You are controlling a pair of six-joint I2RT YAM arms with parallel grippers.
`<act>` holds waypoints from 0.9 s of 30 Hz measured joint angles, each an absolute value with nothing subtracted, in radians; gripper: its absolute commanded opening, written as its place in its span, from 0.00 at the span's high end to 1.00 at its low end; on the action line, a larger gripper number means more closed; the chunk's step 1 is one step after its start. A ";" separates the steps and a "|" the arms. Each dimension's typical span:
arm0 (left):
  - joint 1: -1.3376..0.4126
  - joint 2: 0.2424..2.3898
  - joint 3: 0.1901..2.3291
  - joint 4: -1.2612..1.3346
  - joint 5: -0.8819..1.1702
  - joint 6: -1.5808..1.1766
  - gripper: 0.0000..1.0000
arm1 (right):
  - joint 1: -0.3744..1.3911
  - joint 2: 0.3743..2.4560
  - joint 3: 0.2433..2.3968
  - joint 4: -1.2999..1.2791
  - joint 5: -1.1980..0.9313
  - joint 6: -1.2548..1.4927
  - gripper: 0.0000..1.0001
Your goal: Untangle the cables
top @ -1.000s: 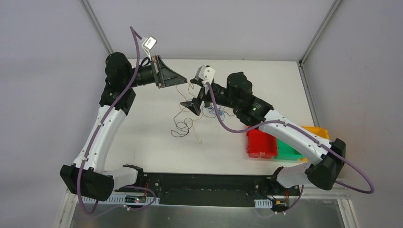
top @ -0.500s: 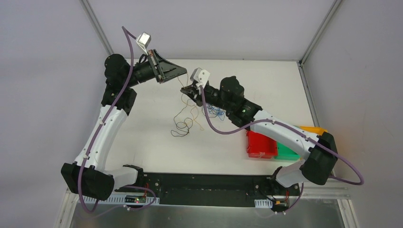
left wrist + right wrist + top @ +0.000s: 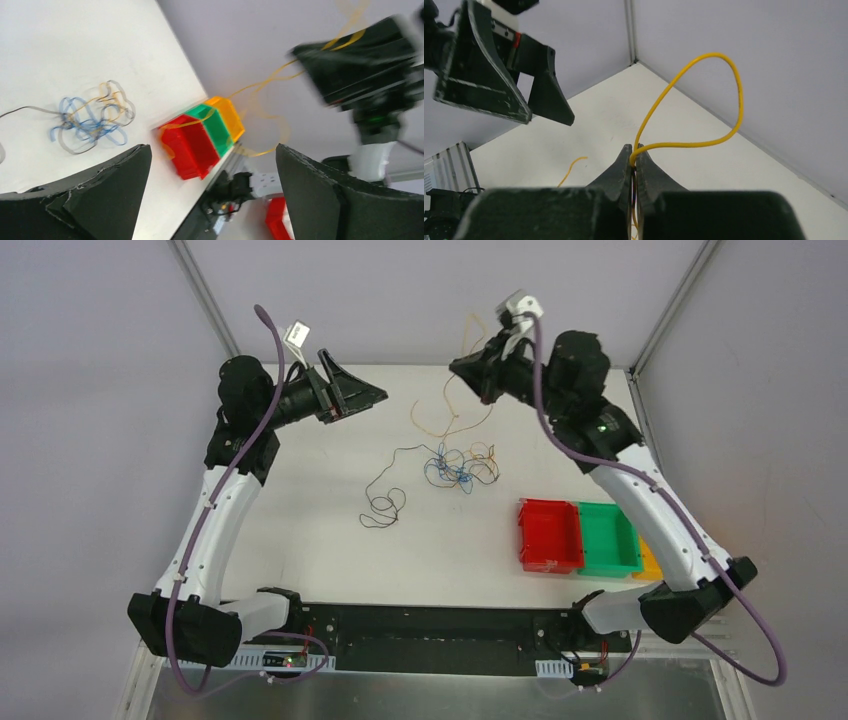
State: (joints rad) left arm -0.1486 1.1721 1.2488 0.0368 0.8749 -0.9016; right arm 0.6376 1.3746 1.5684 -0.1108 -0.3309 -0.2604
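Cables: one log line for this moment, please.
right gripper: shut on yellow cable, aloft | left gripper: open, empty | tangle: on table

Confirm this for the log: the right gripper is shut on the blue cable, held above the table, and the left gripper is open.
Wrong on colour: the right gripper is shut on the yellow cable, not the blue, as the right wrist view shows. It is held above the table, and the left gripper is open.

The right arm (image 3: 578,368) has swung up and back. Its jaws pulled the yellow cable (image 3: 740,95) up from the tangle (image 3: 455,468).
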 measured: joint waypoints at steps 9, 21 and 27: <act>-0.144 1.178 1.172 -0.141 0.831 -0.648 0.01 | 0.407 1.209 1.745 -0.394 -0.313 -0.225 1.00; -0.143 1.193 1.147 -0.175 0.830 -0.583 0.01 | 0.134 1.015 1.589 -0.746 -0.327 -0.209 1.00; -0.143 1.197 1.135 -0.174 0.830 -0.583 0.01 | 0.134 0.971 1.395 -0.739 -0.354 -0.170 1.00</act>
